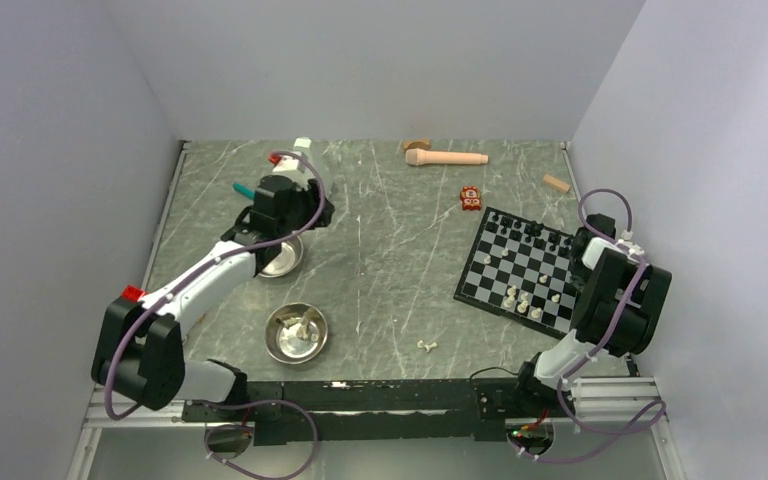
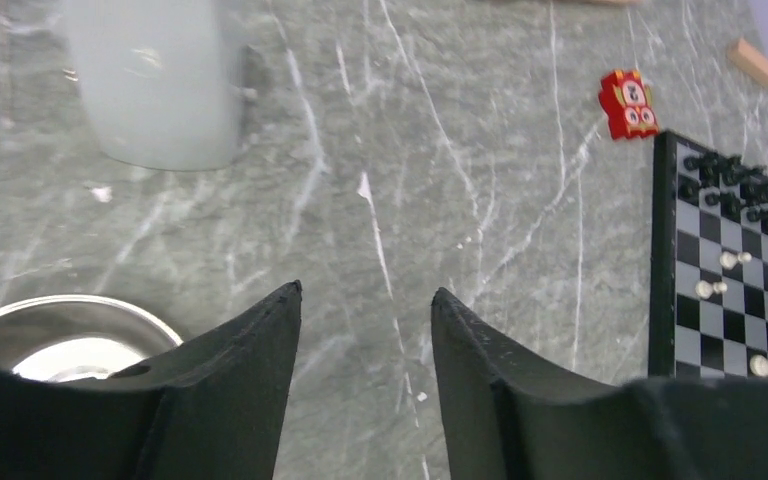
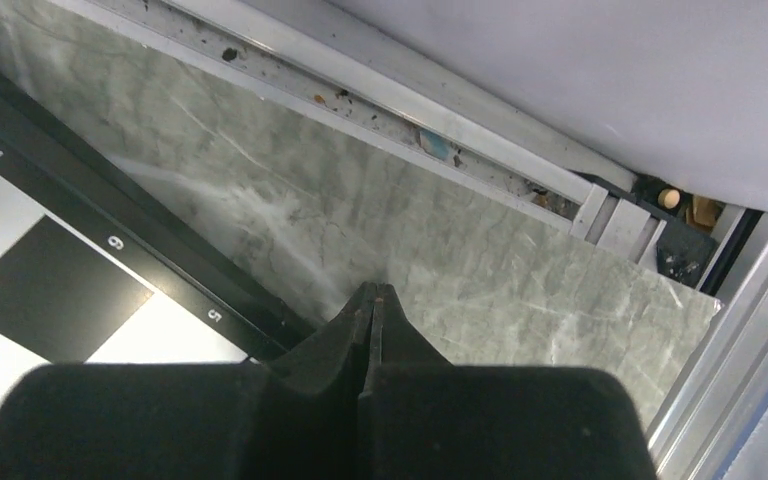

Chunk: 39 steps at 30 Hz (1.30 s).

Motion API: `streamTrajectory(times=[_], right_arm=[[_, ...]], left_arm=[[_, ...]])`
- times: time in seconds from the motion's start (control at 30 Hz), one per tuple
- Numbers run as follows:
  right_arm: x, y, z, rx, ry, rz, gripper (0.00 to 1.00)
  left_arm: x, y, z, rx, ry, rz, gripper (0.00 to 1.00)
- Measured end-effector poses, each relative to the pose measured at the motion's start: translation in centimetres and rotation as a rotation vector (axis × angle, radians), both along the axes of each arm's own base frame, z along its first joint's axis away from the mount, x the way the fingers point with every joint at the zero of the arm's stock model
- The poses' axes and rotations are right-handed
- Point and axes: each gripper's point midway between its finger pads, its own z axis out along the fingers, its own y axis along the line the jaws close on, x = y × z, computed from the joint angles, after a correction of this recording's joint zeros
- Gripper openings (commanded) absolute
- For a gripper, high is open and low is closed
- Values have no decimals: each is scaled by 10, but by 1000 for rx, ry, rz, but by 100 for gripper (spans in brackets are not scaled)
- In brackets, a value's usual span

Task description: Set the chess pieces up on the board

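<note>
Black left tool [image 2: 366,290] gapes empty just beside a steel bowl [image 2: 110,320].

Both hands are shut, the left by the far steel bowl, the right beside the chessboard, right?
Not quite: the left hand is open, as the left wrist view shows. It is by the far steel bowl, and the shut right hand is beside the chessboard.

- The right gripper [image 3: 372,300] fills the bottom of the view, its two black fingers pressed together with nothing between them.
- A corner of the board [image 3: 60,195] lies to the left, its black border marked 7, 6, 5.
- The fingertips hang over the grey marbled table [image 3: 520,300], just beside that border.
- A metal rail [image 3: 360,80] runs along the table's edge under a pale wall [image 3: 610,70].
</note>
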Motion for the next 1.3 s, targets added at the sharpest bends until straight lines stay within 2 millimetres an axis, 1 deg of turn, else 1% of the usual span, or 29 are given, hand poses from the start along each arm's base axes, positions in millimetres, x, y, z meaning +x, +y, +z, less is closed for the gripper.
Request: streamTrajectory(times=[0.1, 0.13, 0.23, 0.3, 0.37, 0.5, 0.57, 0.67, 0.73, 0.77, 0.9, 1.0, 1.07, 1.17, 1.23, 1.27, 1.3], right_arm=[[5, -3, 0, -5, 3, 15, 0], [7, -5, 0, -7, 5, 21, 0], [12, -6, 0, -8, -1, 39, 0], [15, -6, 0, -1, -9, 53, 0], [19, -6, 0, 5, -28, 69, 0], [30, -2, 0, 33, -80, 106, 0], [34, 0, 0, 48, -100, 124, 0], [40, 5, 0, 72, -135, 153, 0], [43, 8, 0, 88, -151, 171, 0], [46, 10, 0, 97, -161, 181, 0], [55, 17, 0, 135, -204, 221, 0], [63, 23, 0, 163, -234, 257, 0], [67, 26, 0, 176, -247, 276, 0], [73, 33, 0, 193, -262, 308, 0], [77, 39, 0, 201, -265, 336, 0], [80, 43, 0, 206, -268, 352, 0], [82, 46, 0, 211, -270, 367, 0]], left_arm=[[-2, -25, -13, 11, 30, -54, 41], [-3, -35, -17, 17, 42, -75, 33], [0, -64, -25, 27, 63, -129, 14], [3, -86, -30, 31, 72, -169, 7], [7, -108, -35, 33, 79, -210, 8], [16, -143, -49, 37, 98, -270, 10], [21, -159, -56, 38, 111, -298, 9], [26, -176, -67, 45, 130, -323, 4], [29, -185, -71, 50, 138, -333, 3], [30, -190, -73, 52, 142, -339, 0], [36, -210, -77, 60, 162, -359, 0], [44, -224, -82, 76, 190, -349, 0], [46, -226, -89, 88, 207, -331, 0], [41, -221, -104, 115, 252, -304, 0], [39, -219, -111, 127, 271, -290, 6], [38, -217, -115, 135, 280, -283, 7], [38, -217, -119, 142, 285, -278, 7]])
